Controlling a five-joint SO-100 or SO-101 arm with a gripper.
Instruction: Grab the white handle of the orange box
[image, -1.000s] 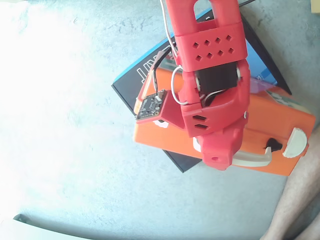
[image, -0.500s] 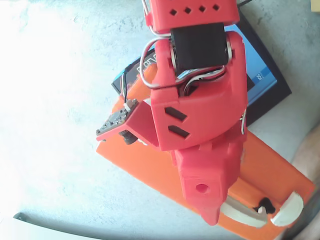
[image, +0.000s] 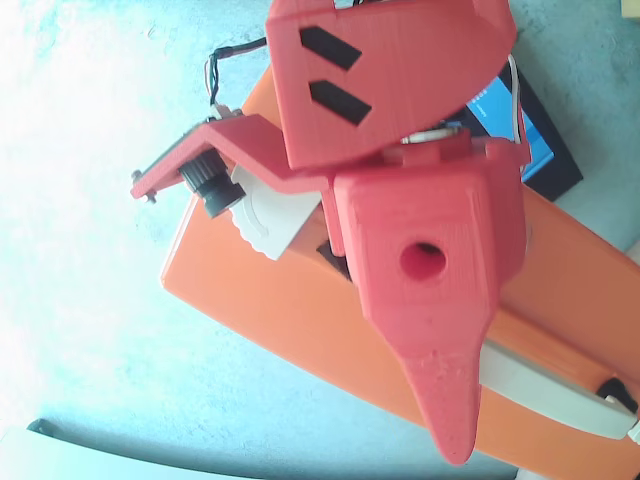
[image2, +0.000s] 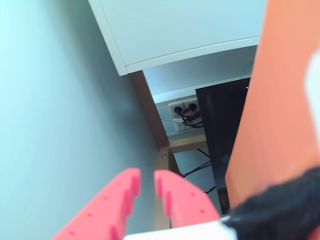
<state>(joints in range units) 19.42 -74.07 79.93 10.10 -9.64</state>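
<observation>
The orange box (image: 290, 300) lies flat on the pale table in the fixed view. Its white handle (image: 540, 390) runs along the lid at the lower right. My red gripper (image: 455, 440) hangs over the box, and its long finger points down-right across the near end of the handle. In the wrist view the two red fingers (image2: 167, 187) sit close together with only a narrow gap and nothing between them. There the orange box (image2: 280, 125) fills the right side, with a white blur (image2: 315, 85) at the right edge. I cannot tell whether the finger touches the handle.
A black and blue flat object (image: 535, 135) lies behind the box at the top right. A white panel edge (image: 90, 460) shows at the bottom left. The wrist view shows a white cabinet (image2: 175, 30), a wall socket (image2: 187, 107) and a black screen (image2: 225, 130) in the background.
</observation>
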